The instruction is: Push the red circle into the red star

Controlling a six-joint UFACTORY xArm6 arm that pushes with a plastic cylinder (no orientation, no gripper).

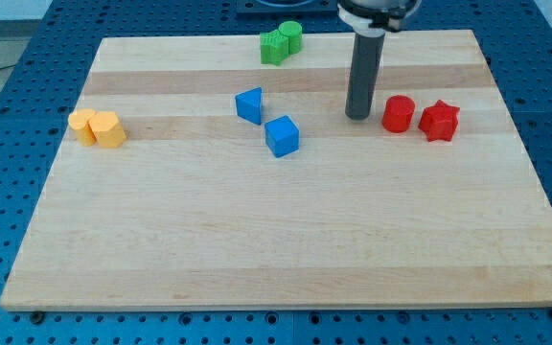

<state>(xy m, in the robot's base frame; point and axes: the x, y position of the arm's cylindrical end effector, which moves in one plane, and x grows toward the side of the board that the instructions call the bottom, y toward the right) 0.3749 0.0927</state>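
Camera view: my tip (357, 117) sits just left of the red circle (399, 114), touching nothing, holding nothing.

No legible text, labels, brand marks, numbers or signs were present anywhere in the camera view. The table (286, 240) showed only plain wood grain, and every coloured block carried a bare, unmarked face.
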